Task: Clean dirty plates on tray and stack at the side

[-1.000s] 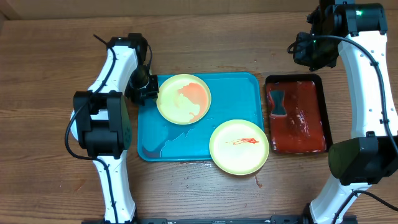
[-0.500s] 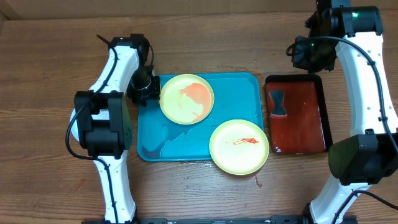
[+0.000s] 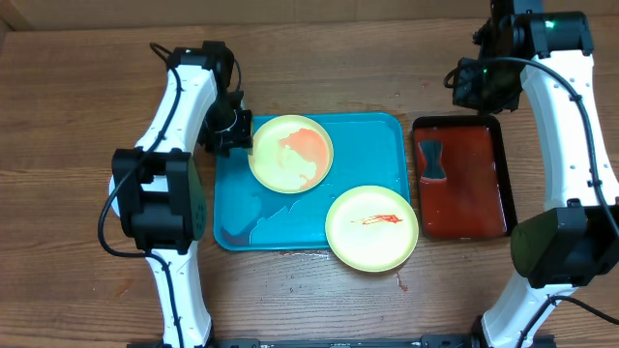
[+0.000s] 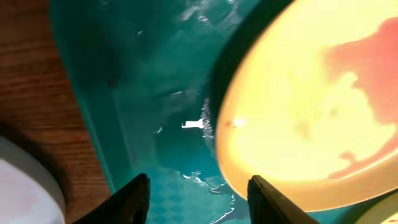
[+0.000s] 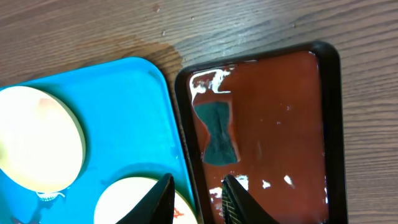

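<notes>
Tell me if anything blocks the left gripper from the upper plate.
Nothing visible does. The left gripper is open right beside the plate, at its rim, with only bare tray showing between the fingers.

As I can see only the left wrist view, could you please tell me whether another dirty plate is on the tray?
Observer: Yes, a second plate with a thin red streak overhangs the lower right corner of the teal tray in the overhead view.
Operator: Thank you; is there anything to wipe with?
Observer: A dark bow-tie-shaped sponge lies in the dark red tray beside it.
Operator: Is the right claw holding anything?
Observer: No, the right claw is open and empty.
</notes>
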